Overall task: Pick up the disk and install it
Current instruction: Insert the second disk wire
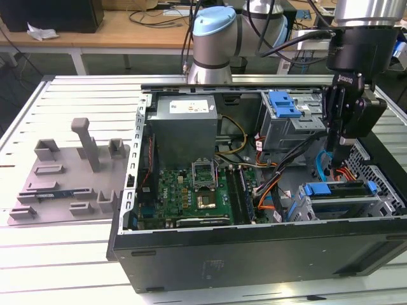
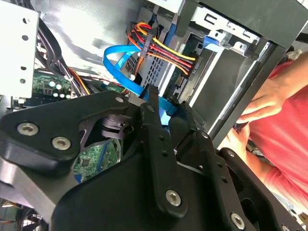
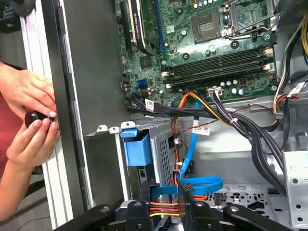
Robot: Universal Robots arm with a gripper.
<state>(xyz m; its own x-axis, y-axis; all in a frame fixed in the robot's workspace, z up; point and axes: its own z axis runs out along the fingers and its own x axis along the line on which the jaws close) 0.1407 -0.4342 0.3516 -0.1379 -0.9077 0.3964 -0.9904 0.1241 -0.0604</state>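
Slatted metal tabletop carried the opened computer case, with a grey fixture tray lying beside it toward the exterior view's left. I had the arm hanging nearly straight down, its gripper lowered inside the case above the drive cage. From my seat its black fingers looked partly open near a blue cable, pinching nothing I could make out. I couldn't pick out the disk. A person's hands held a small dark object beyond the case's outer edge.
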